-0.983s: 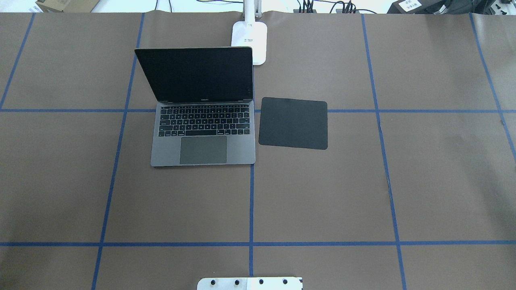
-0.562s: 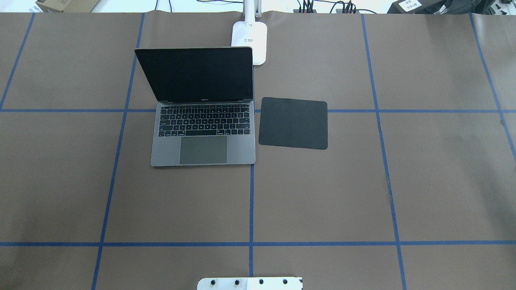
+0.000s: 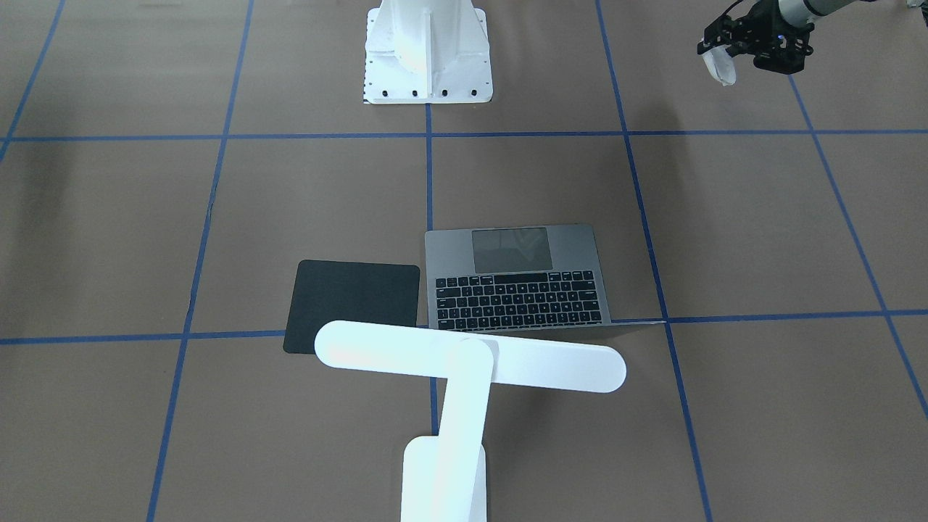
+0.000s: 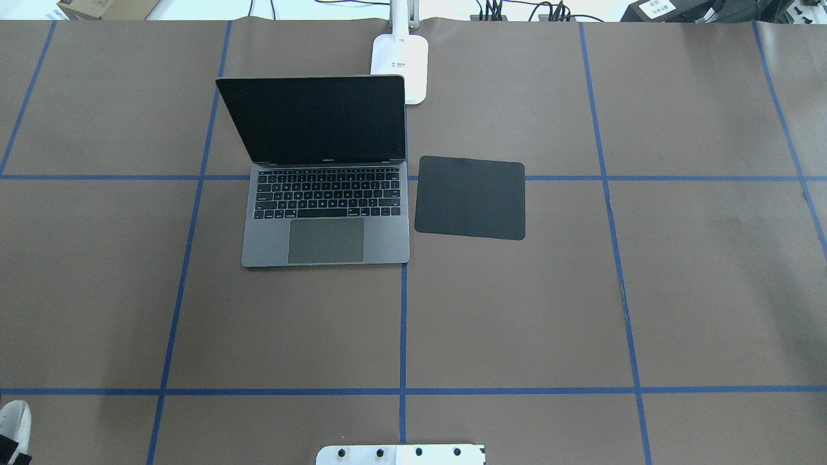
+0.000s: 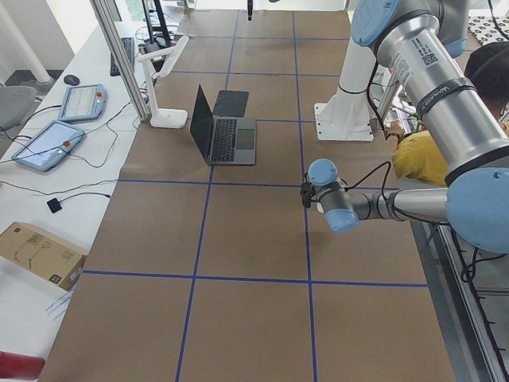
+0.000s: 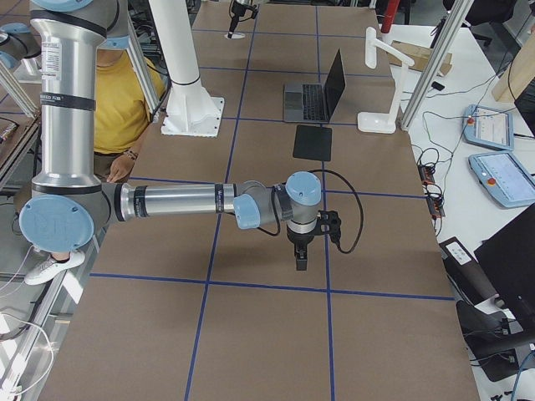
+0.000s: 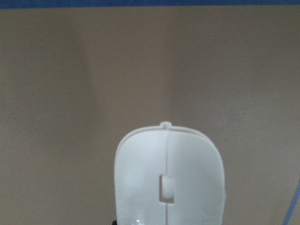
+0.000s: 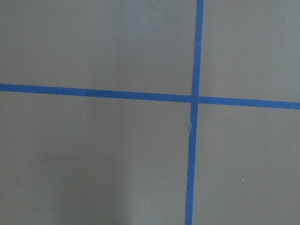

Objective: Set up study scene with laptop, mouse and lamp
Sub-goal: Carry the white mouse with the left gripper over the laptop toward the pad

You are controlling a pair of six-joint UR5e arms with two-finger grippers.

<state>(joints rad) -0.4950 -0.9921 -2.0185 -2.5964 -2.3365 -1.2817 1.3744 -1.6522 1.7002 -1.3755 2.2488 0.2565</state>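
The left gripper (image 3: 734, 48) was closed on the mouse (image 3: 721, 68), holding it by its rear end above the table (image 4: 517, 310). The mouse's wheel end stuck out past the jaws. In the left wrist view it filled the lower middle, with bare brown paper beyond it.

Everything else lay well apart from those jaws, ahead of them and toward the robot's right. The laptop (image 4: 326, 219) stood open with its screen dark. Just beside it, on the side away from the jaws, lay a black pad (image 4: 470, 197). The lamp (image 3: 470, 357) stood behind the laptop, its bar head reaching over the laptop's back edge and a corner of the pad.

The right gripper (image 6: 301, 255) pointed down over the table. Whether its jaws were open or closed could not be told. Below them the right wrist view showed only a crossing of blue tape (image 8: 194, 99). The pad lay well off to those jaws' left.
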